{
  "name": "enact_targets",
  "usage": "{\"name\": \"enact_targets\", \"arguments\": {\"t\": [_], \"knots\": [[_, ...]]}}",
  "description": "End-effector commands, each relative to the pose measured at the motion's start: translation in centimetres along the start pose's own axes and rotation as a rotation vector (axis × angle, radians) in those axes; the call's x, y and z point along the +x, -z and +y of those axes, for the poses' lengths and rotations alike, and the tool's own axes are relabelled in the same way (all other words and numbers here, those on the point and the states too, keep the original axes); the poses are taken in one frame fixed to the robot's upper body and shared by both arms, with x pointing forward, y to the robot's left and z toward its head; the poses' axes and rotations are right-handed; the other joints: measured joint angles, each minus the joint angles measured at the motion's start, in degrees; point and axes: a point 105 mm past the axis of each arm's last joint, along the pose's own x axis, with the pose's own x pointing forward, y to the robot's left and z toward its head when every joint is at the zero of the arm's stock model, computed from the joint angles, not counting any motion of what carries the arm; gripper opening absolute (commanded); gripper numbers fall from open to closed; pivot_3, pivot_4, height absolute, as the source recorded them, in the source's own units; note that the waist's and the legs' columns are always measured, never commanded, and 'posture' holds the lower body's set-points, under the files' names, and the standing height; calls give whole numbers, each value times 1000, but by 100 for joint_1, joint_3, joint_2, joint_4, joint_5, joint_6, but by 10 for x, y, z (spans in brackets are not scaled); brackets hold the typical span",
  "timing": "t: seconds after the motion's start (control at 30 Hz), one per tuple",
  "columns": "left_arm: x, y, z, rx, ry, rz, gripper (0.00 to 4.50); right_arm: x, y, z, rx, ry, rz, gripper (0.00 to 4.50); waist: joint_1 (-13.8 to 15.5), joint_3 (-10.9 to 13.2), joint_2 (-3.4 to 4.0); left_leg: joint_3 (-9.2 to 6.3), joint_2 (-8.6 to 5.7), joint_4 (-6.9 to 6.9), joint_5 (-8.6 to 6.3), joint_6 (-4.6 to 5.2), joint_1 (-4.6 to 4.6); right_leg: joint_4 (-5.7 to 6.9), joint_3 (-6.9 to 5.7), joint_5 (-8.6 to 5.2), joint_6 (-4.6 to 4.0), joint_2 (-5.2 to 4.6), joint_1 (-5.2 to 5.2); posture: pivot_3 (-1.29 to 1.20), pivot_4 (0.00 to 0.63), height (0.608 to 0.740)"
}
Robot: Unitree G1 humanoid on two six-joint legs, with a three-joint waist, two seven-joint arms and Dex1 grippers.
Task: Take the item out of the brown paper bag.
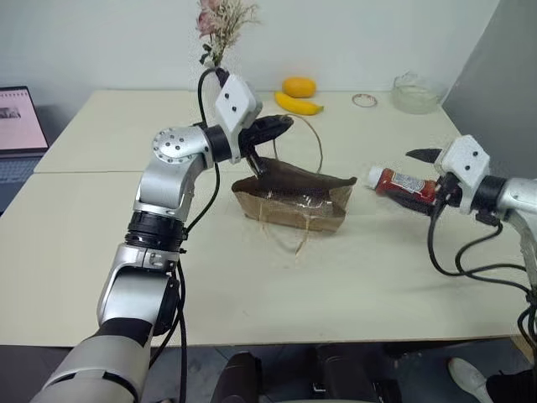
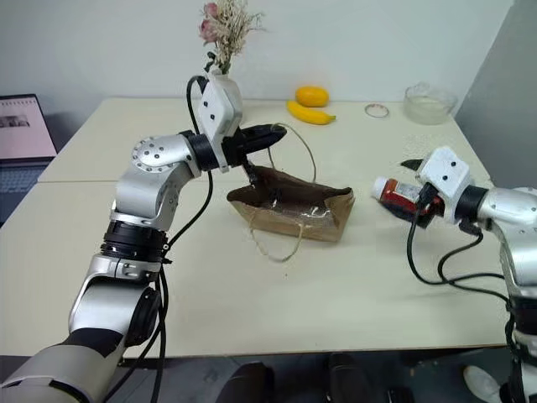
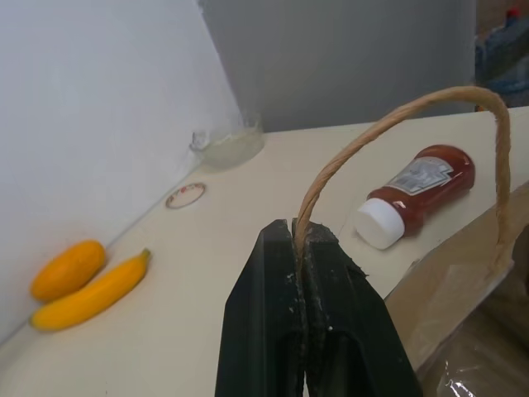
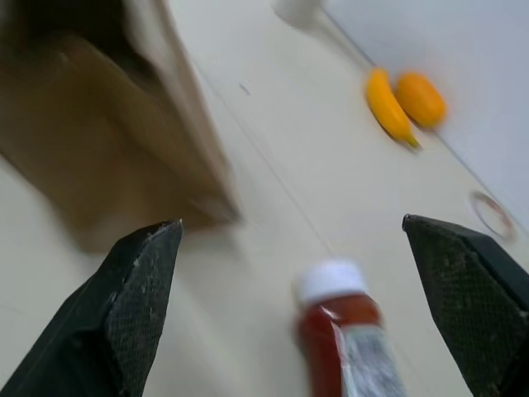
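Bottle (image 1: 403,184) of red sauce lies on its side on the bench (image 1: 352,277), out of the brown paper bag (image 1: 294,201) and at about three o'clock from it. Its long axis runs roughly from ten o'clock to four o'clock, with the white cap toward the bag and the base toward the right pincer (image 4: 306,306). A white-and-dark label wraps its middle; the print on it cannot be read.

That right pincer is spread wide, its two black fingers (image 4: 132,306) standing either side of the bottle without touching it. In the head views the bottle's base end is hidden behind the right wrist.

The left pincer (image 3: 299,240) is pressed together on one looped twine handle (image 3: 397,124) of the bag, held above the bag's open mouth. The bag sits slumped and creased, its inside dark and hard to make out.

At twelve o'clock from the bag, near the wall, lie a banana (image 1: 298,104) and an orange fruit (image 1: 299,86).
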Motion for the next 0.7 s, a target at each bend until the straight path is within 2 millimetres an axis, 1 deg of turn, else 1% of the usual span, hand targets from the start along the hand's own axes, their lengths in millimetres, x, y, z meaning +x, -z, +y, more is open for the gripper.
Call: {"name": "enact_targets", "arguments": {"t": [0.03, 0.13, 0.17, 0.23, 0.27, 0.3, 0.37, 0.47, 0.57, 0.63, 0.7], "knots": [[3, -18, 14, 34, -18, -25, 0, -5, -44, 20, 38, 17, -150, 4464, -11, 0, 0, 0, -2, 2, 0, 0, 1, 1, 0, 1, 1, 0, 0, 0, 150, 740], [4, -17, 20, 25, 0, 1, 0, -2, -54, 26, 62, 31, -177, 4464, -9, 0, 0, 3, -8, 4, 0, 0, 2, -1, -5, 6, 10, -1, 2, 0, 150, 740], [4, -17, 20, 26, 17, 8, 398, -1, -54, 26, 66, 34, -177, 4500, -9, 0, 0, 7, -10, 4, 0, 0, 2, -3, -5, 6, 11, -2, 2, 0, 150, 740], [1, -20, 20, 33, 53, 16, 798, 2, -54, 27, 71, 37, -177, 4500, -11, 0, 0, 10, -10, 4, 0, 0, 0, -9, -5, 6, 11, -3, 1, 0, 150, 740], [0, -20, 21, 36, 53, 18, 1152, 4, -54, 27, 74, 37, -176, 4500, -12, 0, 0, 13, -9, 2, 0, 1, -1, -11, -4, 6, 11, -2, 0, 0, 150, 740], [-1, -20, 22, 35, 52, 19, 1384, 5, -53, 27, 76, 38, -175, 4500, -15, 0, 0, 13, -8, 0, 0, 1, -1, -13, -4, 5, 11, -1, -1, 0, 150, 740], [-7, -18, 21, 26, 63, 31, 2059, 7, -52, 27, 80, 38, -175, 4500, -19, 0, 0, 11, -5, -1, 0, 1, -7, -16, -2, 4, 10, 1, -4, 0, 150, 740], [-22, -12, 20, 20, 59, 48, 2998, 12, -49, 26, 84, 36, -179, 4500, -38, 0, 0, 9, -4, -2, 0, 1, -11, -17, 1, 4, 9, 3, -6, 0, 150, 740], [-36, -16, 21, 3, 28, 24, 2998, 14, -47, 23, 76, 52, -191, 4500, -48, 0, 0, 5, -1, -2, 0, 1, -8, -15, 5, 4, 9, 2, -5, 0, 150, 740], [-50, -18, 22, -9, -25, 5, 2998, 14, -47, 20, 72, 86, -217, 4500, -48, 0, 0, 3, 0, -1, 0, 1, -9, -14, 4, 4, 9, 2, -5, 0, 150, 740], [-66, -17, 27, -13, -143, -5, 2998, 13, -44, 20, 81, 122, -242, 4500, -47, 0, 0, 3, 1, -1, 0, 1, -9, -13, 4, 4, 9, 1, -5, 0, 150, 740]]}}
